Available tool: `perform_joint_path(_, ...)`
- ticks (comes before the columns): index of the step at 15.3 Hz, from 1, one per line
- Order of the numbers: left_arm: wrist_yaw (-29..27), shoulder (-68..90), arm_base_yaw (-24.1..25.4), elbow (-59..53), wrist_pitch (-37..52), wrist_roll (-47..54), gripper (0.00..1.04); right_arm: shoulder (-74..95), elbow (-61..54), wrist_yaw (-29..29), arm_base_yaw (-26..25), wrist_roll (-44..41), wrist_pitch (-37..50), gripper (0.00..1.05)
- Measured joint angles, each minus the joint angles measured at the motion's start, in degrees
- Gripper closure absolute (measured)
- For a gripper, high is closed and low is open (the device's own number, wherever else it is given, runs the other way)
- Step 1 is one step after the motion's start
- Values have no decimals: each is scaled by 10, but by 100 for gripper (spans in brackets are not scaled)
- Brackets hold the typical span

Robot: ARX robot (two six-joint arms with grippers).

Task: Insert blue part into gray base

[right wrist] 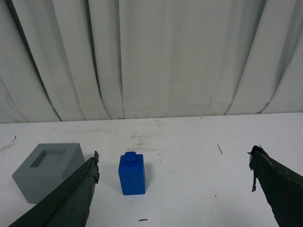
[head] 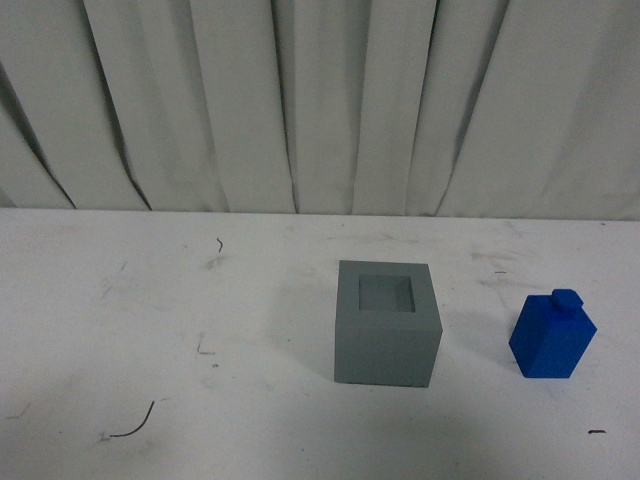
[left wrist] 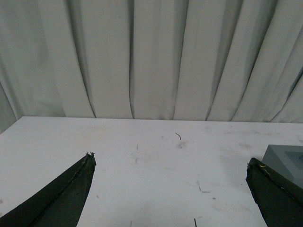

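Observation:
The gray base [head: 388,323] is a matte cube with a square recess in its top, standing on the white table near the middle. The blue part [head: 553,335] stands upright to its right, knob up, apart from it. Neither arm shows in the front view. My left gripper [left wrist: 170,163] is open and empty above bare table; the base's corner [left wrist: 286,158] shows beside one finger. My right gripper [right wrist: 174,161] is open and empty; the blue part [right wrist: 131,173] stands ahead of it near one finger, with the base [right wrist: 47,170] beyond that finger.
The white table [head: 150,320] carries scuffs and small dark threads [head: 135,428]. A pleated white curtain [head: 320,100] hangs along the table's far edge.

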Motion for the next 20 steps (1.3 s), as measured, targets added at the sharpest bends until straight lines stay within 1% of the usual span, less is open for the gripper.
perform_joint_path(20,0,0,0,0,0,0,7,0,0,0,0,0,0,6)
